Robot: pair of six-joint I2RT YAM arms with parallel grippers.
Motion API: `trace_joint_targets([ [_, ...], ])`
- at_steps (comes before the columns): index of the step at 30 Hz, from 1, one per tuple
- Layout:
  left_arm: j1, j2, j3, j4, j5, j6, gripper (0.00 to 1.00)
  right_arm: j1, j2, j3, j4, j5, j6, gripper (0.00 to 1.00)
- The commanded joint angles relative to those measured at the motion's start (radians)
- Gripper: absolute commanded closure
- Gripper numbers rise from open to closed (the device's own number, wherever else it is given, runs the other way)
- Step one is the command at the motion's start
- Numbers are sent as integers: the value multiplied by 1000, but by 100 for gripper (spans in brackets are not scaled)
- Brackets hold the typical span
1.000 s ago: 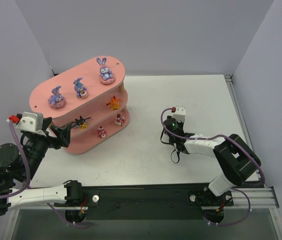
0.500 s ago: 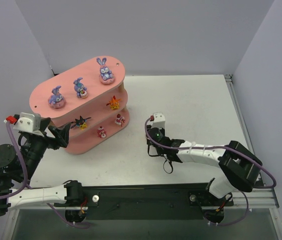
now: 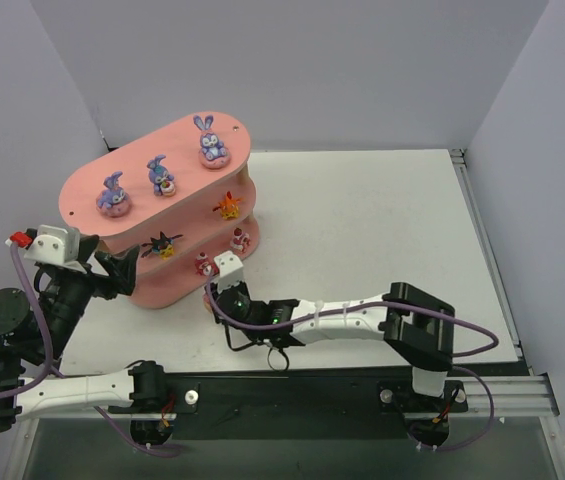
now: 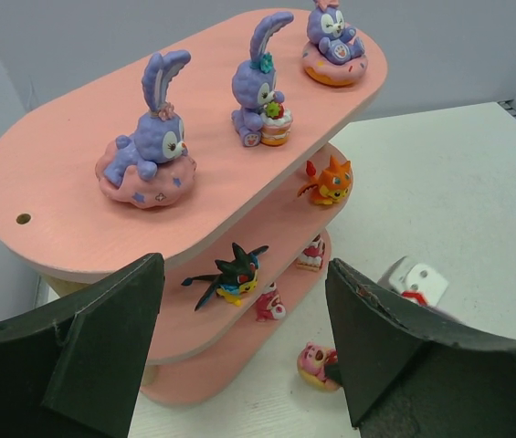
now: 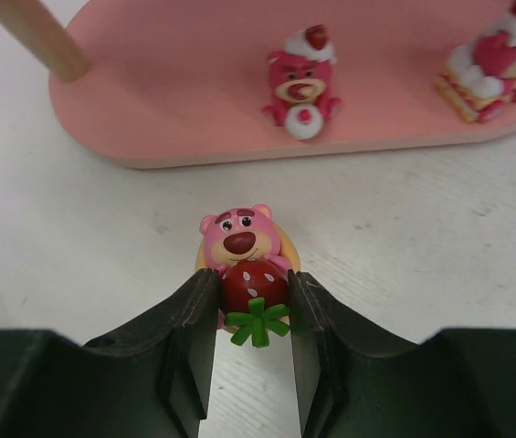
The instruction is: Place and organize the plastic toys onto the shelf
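The salmon-pink shelf (image 3: 82, 190) stands at the back left. Three blue-purple bunnies (image 4: 148, 151) sit on its top board. On the middle board are an orange toy (image 4: 329, 181) and a black-yellow spiky toy (image 4: 235, 272). Two small pink-red toys (image 5: 301, 87) (image 5: 490, 64) stand on the bottom board (image 5: 175, 109). My right gripper (image 5: 253, 292) is shut on a pink bear toy (image 5: 239, 242) with a red strawberry, low over the table just in front of that board. My left gripper (image 4: 244, 274) is open and holds nothing, left of the shelf and facing it.
The right arm (image 3: 342, 315) stretches across the front of the table from its base at the right. A wooden post (image 5: 34, 36) carries the shelf's boards at the left end. Grey walls close in the back and both sides.
The right arm has swept left from the table's middle right to the front of the shelf, with its jaws as narrow as before. The left arm has barely moved.
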Motion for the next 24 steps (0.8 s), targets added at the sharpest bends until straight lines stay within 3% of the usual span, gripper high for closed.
trace_joint_targets([
  [1, -5, -8, 63, -36, -10, 1, 19, 39, 88, 130, 41, 2, -4, 100],
  [12, -4, -14, 81, -72, -28, -4, 19, 47, 281, 390, 47, 11, -79, 100],
  [24, -4, -11, 89, -76, -35, 1, 19, 49, 429, 535, 107, 63, -132, 100],
])
